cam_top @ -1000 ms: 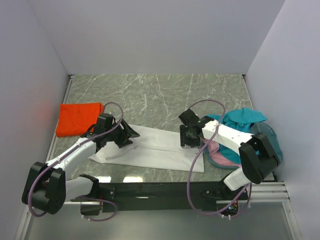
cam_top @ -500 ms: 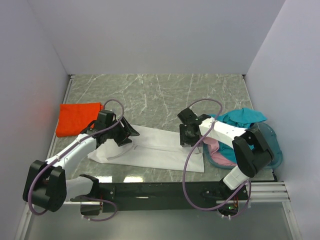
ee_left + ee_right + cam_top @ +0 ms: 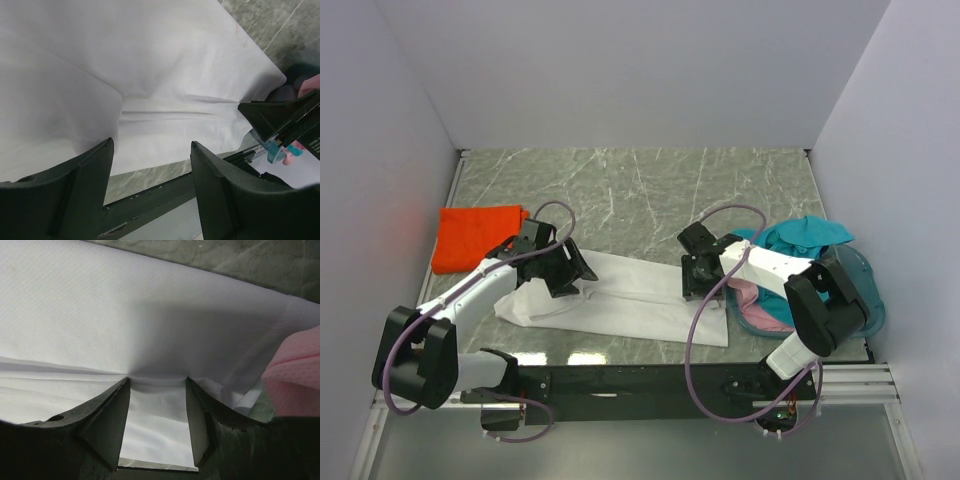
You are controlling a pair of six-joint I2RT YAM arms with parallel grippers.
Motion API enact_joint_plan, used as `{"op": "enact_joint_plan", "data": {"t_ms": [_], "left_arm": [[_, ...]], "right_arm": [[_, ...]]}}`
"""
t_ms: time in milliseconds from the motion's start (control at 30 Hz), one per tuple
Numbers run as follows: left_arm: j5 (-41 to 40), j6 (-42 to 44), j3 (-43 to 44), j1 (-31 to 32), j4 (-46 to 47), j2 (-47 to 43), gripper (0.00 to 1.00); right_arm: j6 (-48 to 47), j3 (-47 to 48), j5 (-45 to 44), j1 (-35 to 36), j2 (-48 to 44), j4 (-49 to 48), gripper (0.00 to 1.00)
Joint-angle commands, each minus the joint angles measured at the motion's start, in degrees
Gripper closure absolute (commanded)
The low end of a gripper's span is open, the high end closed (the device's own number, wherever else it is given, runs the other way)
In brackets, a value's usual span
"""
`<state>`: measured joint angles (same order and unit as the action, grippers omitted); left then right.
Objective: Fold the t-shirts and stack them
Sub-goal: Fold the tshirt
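Right arm covers much of the basket (image 3: 872, 300); pink t-shirt (image 3: 758, 302) and teal t-shirt (image 3: 807, 235) there show only in part. White t-shirt (image 3: 630, 305) lies as a long folded band across the table (image 3: 650, 190), its left end under the left arm. Left end effector (image 3: 151, 150) hangs wide over it, gripping nothing. Right end effector (image 3: 157, 382), also parted, has its tips on a crease near the band's right end. Orange t-shirt (image 3: 475, 237) lies folded, far left.

No text, label, brand, number or sign is legible. One small pale marking (image 3: 313, 145) stands on a dark part just beside the white t-shirt (image 3: 150, 65); its characters are too small to read.
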<state>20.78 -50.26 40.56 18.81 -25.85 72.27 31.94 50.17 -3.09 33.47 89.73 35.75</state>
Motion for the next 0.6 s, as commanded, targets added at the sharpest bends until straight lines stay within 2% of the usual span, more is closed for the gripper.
{"op": "enact_joint_plan", "data": {"t_ms": [0,300,567], "left_arm": [[-1.3,2.7,2.4,0.2,-2.2,-0.8,0.3],[-9.9,5.7,2.6,0.2,-4.6,-4.2,0.28],[-15.3,3.7,0.9,0.2,-4.2,-8.8,0.29]], "right_arm": [[1.2,-0.8,1.2,-0.4,-2.4,0.2,0.45],[1.1,0.0,1.6,-0.3,-3.4,1.5,0.45],[1.1,1.1,1.2,-0.3,-4.5,2.2,0.45]]}}
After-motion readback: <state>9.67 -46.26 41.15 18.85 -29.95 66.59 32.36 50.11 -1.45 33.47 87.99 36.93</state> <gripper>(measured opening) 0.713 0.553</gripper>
